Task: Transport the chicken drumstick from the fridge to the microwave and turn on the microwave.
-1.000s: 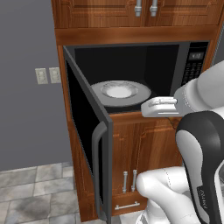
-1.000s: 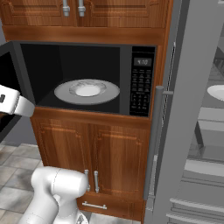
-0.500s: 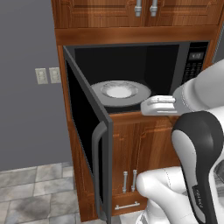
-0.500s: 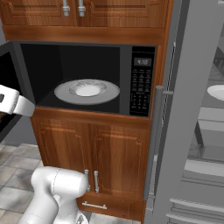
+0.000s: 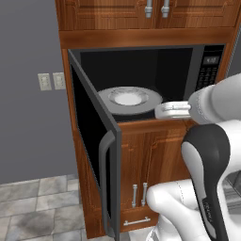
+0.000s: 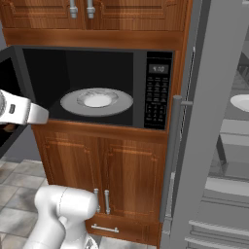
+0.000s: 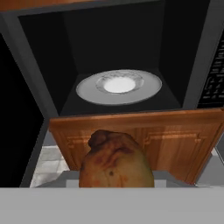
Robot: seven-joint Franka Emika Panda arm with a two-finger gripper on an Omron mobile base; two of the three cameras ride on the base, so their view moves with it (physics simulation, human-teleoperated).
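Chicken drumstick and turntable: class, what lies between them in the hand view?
The hand view shows the wooden cabinet front under the microwave between the chicken drumstick, held in the gripper, and the turntable, which has a plate on it.

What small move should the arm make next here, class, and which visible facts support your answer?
Probably carry the chicken drumstick forward and over the round white turntable. In the hand view the gripper is shut on it just outside the microwave, whose door hangs wide open, and a plate lies on the turntable.
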